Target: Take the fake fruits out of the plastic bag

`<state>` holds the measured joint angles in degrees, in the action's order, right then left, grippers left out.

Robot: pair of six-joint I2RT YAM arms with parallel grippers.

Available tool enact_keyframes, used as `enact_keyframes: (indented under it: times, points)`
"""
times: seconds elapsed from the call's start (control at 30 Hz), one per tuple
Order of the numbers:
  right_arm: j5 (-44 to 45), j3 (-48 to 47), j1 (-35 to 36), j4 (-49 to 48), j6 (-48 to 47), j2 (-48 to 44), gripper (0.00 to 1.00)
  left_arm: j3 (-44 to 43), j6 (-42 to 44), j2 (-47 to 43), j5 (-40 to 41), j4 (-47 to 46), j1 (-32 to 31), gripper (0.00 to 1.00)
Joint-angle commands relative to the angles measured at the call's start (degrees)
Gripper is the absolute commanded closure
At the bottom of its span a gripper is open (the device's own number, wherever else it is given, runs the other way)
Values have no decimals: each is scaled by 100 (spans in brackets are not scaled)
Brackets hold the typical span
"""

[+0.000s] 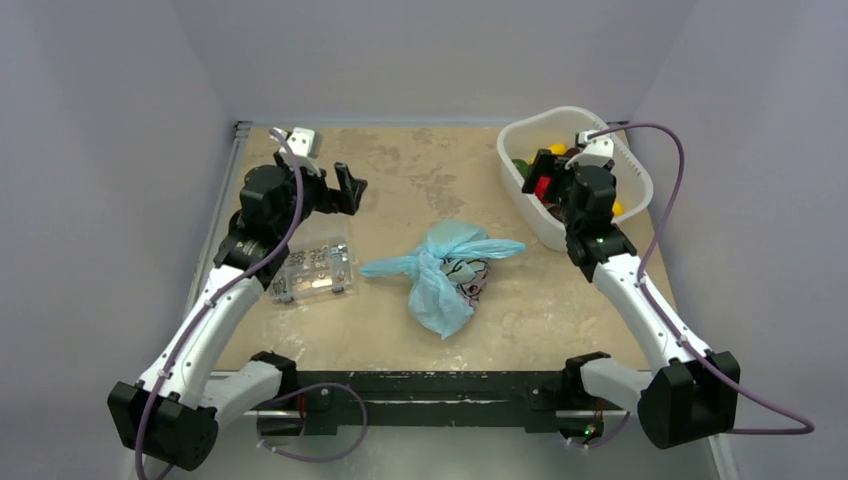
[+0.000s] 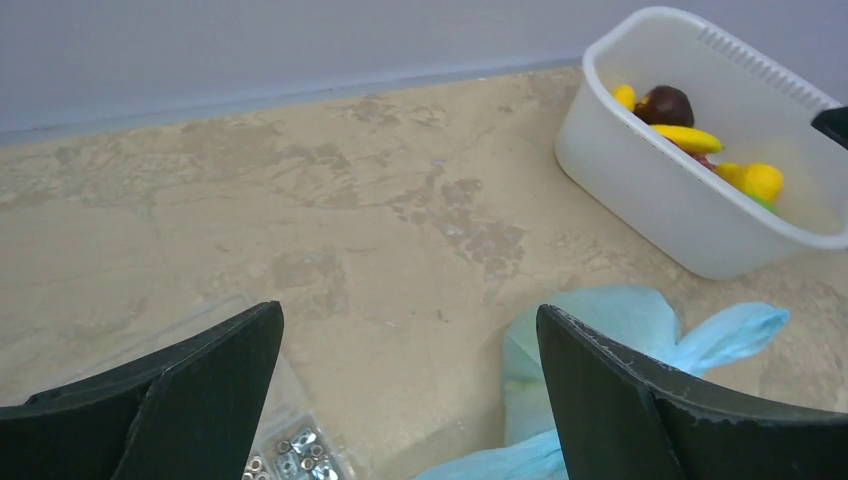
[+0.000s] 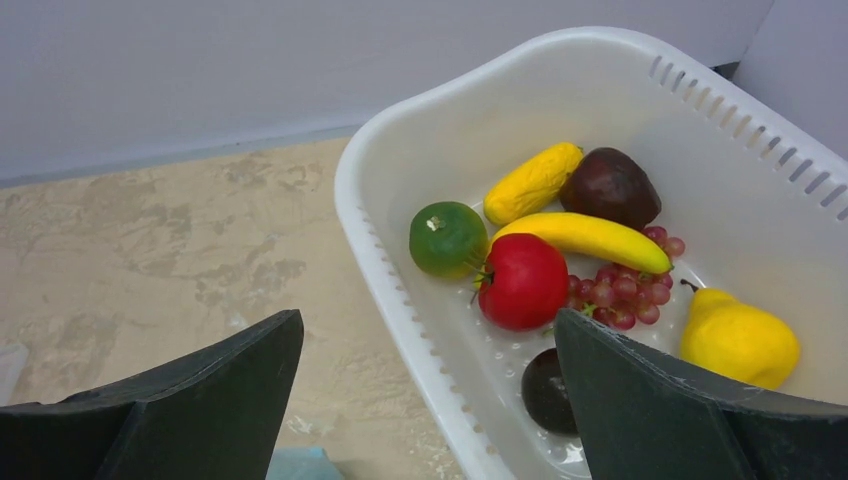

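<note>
The light-blue plastic bag (image 1: 445, 272) lies bunched in the middle of the table, handles spread and print facing up; its contents are hidden. It also shows in the left wrist view (image 2: 610, 330). Fake fruits lie in the white basket (image 3: 400, 290): a green round fruit (image 3: 447, 238), a red tomato (image 3: 523, 281), a banana (image 3: 585, 238), a yellow pear (image 3: 738, 340), grapes (image 3: 620, 290) and dark pieces. My left gripper (image 1: 350, 188) is open and empty, far left of the bag. My right gripper (image 1: 538, 172) is open and empty over the basket's near-left rim.
A clear flat box of small metal parts (image 1: 312, 270) lies left of the bag, under my left arm. The white slotted basket (image 1: 527, 212) stands at the back right. Grey walls close in the table on three sides.
</note>
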<state>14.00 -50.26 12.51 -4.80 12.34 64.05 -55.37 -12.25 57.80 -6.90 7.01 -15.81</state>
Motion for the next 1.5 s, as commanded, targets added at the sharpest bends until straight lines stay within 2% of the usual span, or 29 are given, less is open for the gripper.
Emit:
enact_keyframes:
  times: [0.0, 0.23, 0.43, 0.53, 0.63, 0.73, 0.87, 0.97, 1.2, 1.33, 1.47]
  points:
    - [-66, -325, 103, -23, 26, -44, 1, -307, 109, 289, -485, 213, -386, 3]
    - [-853, -783, 407, 469, 401, 208, 1, -689, 153, 964, -1248, 550, -1001, 4]
    - [-858, -806, 1211, 802, 964, 362, 1, -1120, 298, 1421, -1513, 1126, -1415, 13]
    - [-812, -615, 1552, 937, 1349, 358, 1, -1248, 232, 1537, -1721, 1229, -1450, 14]
    - [-994, -439, 1737, 1040, 1582, 406, 1, -1442, 224, 1646, -1762, 1478, -1452, 9]
    - [-1291, -394, 1851, 1155, 1774, 535, 1, -1428, 172, 1638, -1776, 1490, -1516, 10]
    - [-1728, -264, 1860, 1125, 2014, 573, 1, -1460, -41, 1751, -1353, 1718, -1810, 20]
    - [-2000, -267, 1864, 1152, 2019, 642, 11, -1396, -239, 1782, -1168, 1782, -2094, 24]
    - [-2435, -258, 1860, 1358, 2195, 735, 44, -1087, -565, 1624, 535, 1885, -3080, 41]
    - [-2536, -178, 1875, 1445, 2339, 787, 52, -1215, -701, 1921, 1010, 2181, -3229, 42]
    - [-2534, -92, 1883, 1405, 2458, 874, 56, -1310, -803, 2162, 1042, 2257, -3227, 35]
